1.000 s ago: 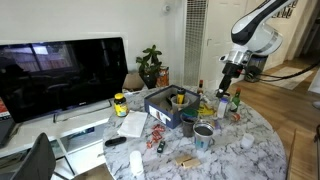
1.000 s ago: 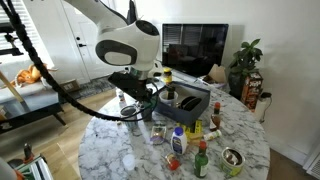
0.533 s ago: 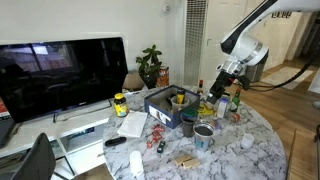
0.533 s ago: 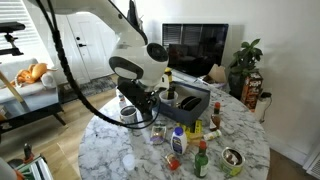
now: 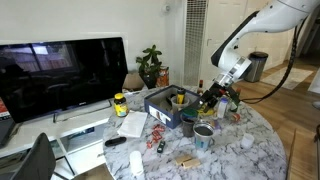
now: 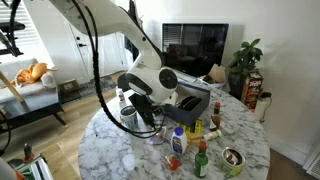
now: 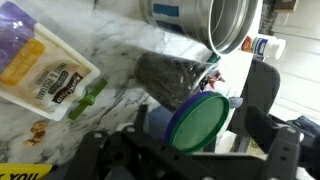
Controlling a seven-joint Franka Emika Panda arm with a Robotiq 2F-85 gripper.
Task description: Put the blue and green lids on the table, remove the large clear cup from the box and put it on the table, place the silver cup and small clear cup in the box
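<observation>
Flat, round green lid (image 7: 203,122) over our veined marble desk (image 7: 110,50), shiny silver cup (image 7: 228,22) at its 12 o'clock. The arm (image 5: 262,25) has dipped since a second ago; the fingers (image 7: 262,95) are open, gripping nothing.

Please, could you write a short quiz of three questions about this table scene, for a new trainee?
1. True or false: the squat silvery metal cup stands outside the low dark navy box.
2. In the wrist view, what lies right below the gripper? A) the flat round dark green lid; B) a purple and yellow packet; C) a potted plant.
3. Fill in: the dark jar near the black television has a ___ cap.
Key: 1 true; 2 A; 3 yellow.
</observation>
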